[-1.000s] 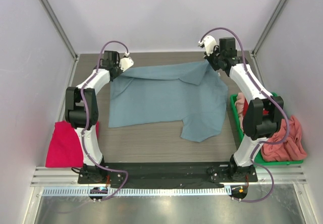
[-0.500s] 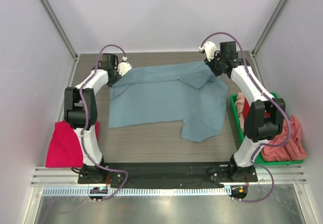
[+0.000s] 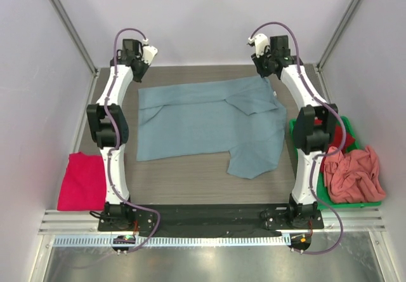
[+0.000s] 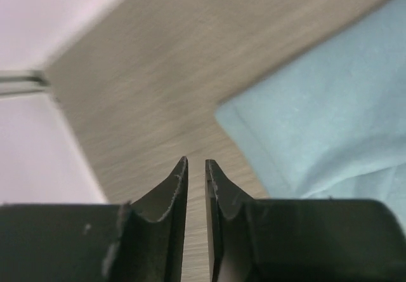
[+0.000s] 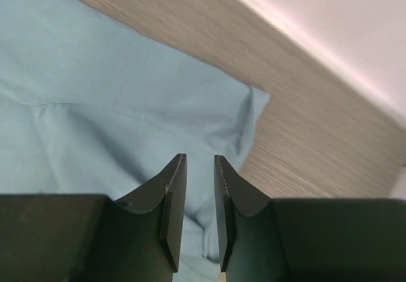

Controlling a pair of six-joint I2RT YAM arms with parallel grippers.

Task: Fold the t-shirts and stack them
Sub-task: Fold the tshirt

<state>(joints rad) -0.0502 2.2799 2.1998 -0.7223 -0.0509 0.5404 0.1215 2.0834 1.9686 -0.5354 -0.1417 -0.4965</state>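
Observation:
A dusty grey-blue t-shirt (image 3: pixel 209 120) lies spread flat across the middle of the table, with its far right part folded over and one sleeve hanging toward the front right. My left gripper (image 3: pixel 137 71) hovers over bare wood just beyond the shirt's far left corner. In the left wrist view its jaws (image 4: pixel 196 161) stand slightly apart and empty, with the shirt (image 4: pixel 330 104) to the right. My right gripper (image 3: pixel 265 72) is above the shirt's far right corner. In the right wrist view it (image 5: pixel 200 158) is open and empty over the cloth (image 5: pixel 114 91).
A folded magenta-pink shirt (image 3: pixel 82 180) lies at the table's front left. A green bin (image 3: pixel 297 147) at the right holds a salmon-pink shirt (image 3: pixel 355 177) and a red one (image 3: pixel 336 136). White walls close in the back and sides.
Both grippers have let go of the shirt's far corners and moved back. The far edge of the shirt has dropped flat onto the table.

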